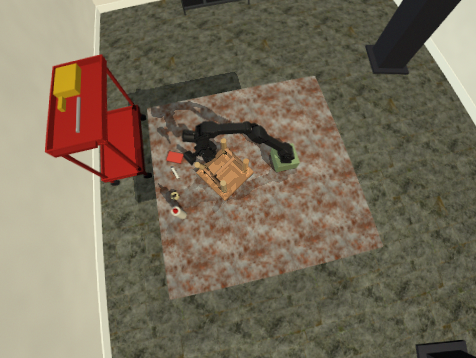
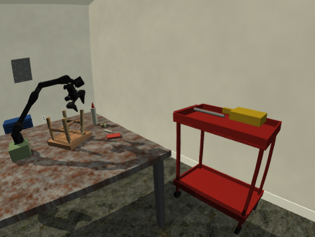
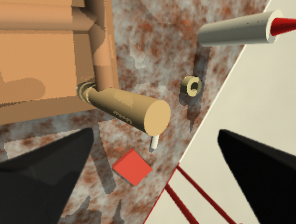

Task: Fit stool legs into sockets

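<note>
The wooden stool seat (image 1: 236,186) (image 2: 72,144) (image 3: 45,67) lies upside down on the table (image 1: 280,220) (image 2: 109,169). Four legs stand up from its corners: one at the left (image 2: 50,128), one at the front (image 2: 66,130), one at the right (image 2: 81,122) and one at the back (image 2: 64,114). In the wrist view one leg (image 3: 130,110) rises from a ringed socket at the seat's corner. The frames are too small to tell whether every shoulder touches the seat. My gripper (image 2: 80,106) (image 3: 156,134) is open and empty, above the leg tops; nothing is between its fingers.
A red block (image 1: 175,157) (image 2: 114,136) (image 3: 132,167), a white stick (image 1: 175,173) (image 3: 154,142), a small ring (image 1: 174,193) (image 3: 185,86) and a red-tipped bottle (image 1: 180,215) (image 2: 94,117) (image 3: 232,32) are beside the stool. A red cart (image 1: 90,120) (image 2: 212,185) stands beyond the table edge.
</note>
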Robot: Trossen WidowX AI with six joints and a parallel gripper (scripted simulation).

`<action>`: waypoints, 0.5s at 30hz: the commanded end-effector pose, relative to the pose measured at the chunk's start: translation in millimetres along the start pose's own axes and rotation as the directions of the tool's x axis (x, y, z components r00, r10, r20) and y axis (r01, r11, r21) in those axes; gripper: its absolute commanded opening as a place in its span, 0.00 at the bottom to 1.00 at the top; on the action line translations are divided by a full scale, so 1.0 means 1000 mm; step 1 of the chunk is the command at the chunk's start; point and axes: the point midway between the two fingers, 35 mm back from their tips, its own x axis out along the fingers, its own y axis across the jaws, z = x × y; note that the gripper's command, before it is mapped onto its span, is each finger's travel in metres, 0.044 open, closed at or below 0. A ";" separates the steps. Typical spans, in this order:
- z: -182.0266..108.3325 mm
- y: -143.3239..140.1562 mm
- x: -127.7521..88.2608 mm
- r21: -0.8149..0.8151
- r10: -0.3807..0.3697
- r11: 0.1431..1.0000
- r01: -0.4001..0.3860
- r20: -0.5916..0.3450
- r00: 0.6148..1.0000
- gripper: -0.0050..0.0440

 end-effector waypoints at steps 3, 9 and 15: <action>0.000 0.004 0.014 -0.007 0.041 0.999 -0.041 -0.002 0.999 1.00; 0.000 0.007 0.020 -0.010 0.063 0.998 -0.063 -0.006 0.998 1.00; 0.000 0.010 0.029 -0.015 0.095 0.995 -0.095 -0.013 0.995 1.00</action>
